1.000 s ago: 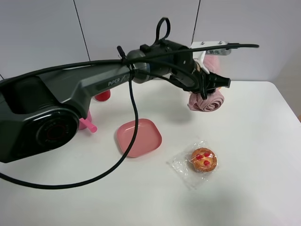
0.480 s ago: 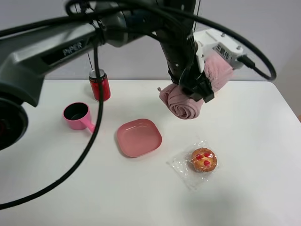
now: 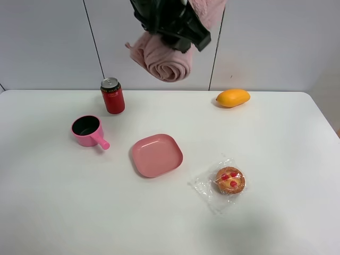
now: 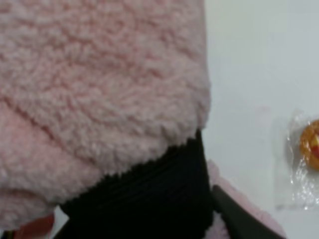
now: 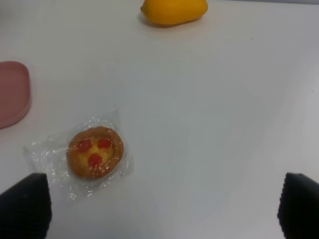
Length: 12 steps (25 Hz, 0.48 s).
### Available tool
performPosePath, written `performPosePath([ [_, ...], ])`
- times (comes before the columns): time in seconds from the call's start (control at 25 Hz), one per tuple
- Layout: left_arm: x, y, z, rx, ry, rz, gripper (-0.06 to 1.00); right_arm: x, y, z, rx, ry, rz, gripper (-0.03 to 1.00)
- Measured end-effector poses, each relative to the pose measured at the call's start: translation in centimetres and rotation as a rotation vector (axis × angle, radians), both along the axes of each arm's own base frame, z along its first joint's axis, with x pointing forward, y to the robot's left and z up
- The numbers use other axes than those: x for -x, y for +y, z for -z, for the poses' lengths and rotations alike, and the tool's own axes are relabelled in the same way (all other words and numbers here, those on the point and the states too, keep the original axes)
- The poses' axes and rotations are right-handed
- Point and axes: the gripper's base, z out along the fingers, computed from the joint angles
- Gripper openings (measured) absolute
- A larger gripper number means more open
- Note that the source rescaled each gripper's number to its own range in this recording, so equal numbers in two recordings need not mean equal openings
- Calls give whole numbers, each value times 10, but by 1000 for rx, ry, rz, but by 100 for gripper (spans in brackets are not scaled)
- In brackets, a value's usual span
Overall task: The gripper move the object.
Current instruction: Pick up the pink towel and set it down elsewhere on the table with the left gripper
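Observation:
The dusty-pink rolled towel (image 3: 162, 59) hangs high above the back of the table, at the top of the exterior view. My left gripper (image 3: 172, 31), a black claw, is shut on it around its middle. In the left wrist view the fluffy towel (image 4: 99, 84) fills most of the picture, with my gripper's black fingers (image 4: 144, 199) below it. My right gripper (image 5: 162, 206) is open and empty, its two dark fingertips (image 5: 25, 206) at the picture's lower corners, above the table near the wrapped tart. It does not show in the exterior view.
On the white table (image 3: 287, 143) stand a red can (image 3: 112, 95), a pink cup with a handle (image 3: 87, 130), a pink square plate (image 3: 156, 155), a wrapped tart (image 3: 229, 180) and a yellow mango (image 3: 232, 98). The right wrist view shows the tart (image 5: 94, 152) and mango (image 5: 173, 11).
My left arm has lifted the towel from just above the table at the right up and leftward to the top of the view. The mango now shows.

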Motion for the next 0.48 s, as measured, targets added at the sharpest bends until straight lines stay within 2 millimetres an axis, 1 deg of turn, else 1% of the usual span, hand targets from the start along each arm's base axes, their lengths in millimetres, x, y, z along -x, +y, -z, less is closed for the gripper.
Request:
performPosePath([
  [0.12,11,25,-11,46,4,-104,1,0,0,0,0,0,0,100],
  [0.24,22,50,-13,40,6,-166,1,0,0,0,0,0,0,100],
  [0.4,41,86,-4,1,36,-208,1,0,0,0,0,0,0,100],
  [0.48,50,105,5,-26,60,-234,1,0,0,0,0,0,0,100],
])
